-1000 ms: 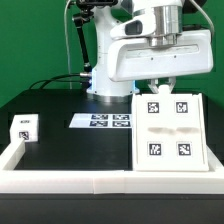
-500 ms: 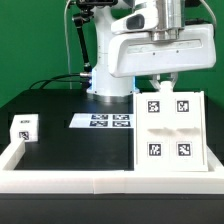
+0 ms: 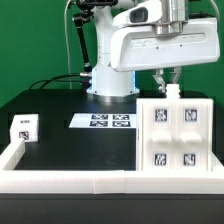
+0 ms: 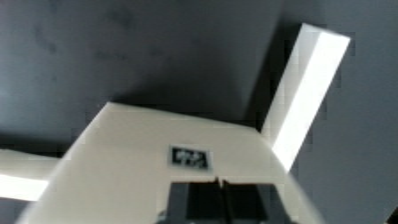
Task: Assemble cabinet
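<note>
The white cabinet body point(image 3: 176, 135) stands at the exterior view's right, showing a face with several black-and-white tags. My gripper point(image 3: 170, 90) is above it, fingers shut on nothing. In the wrist view the dark fingers point(image 4: 196, 200) meet over the cabinet's white surface point(image 4: 151, 135), close to a small tag point(image 4: 191, 156). A white border wall on the table extends beyond the cabinet. A small white tagged piece point(image 3: 24, 127) sits apart at the exterior view's left.
The marker board point(image 3: 110, 121) lies flat on the black table in front of the robot base point(image 3: 105, 80). A low white border wall point(image 3: 70, 178) runs along the front and the exterior view's left edge.
My gripper has moved toward the exterior view's right with the cabinet body. The body has shifted right and turned, so its tagged face now looks less square to the camera.
</note>
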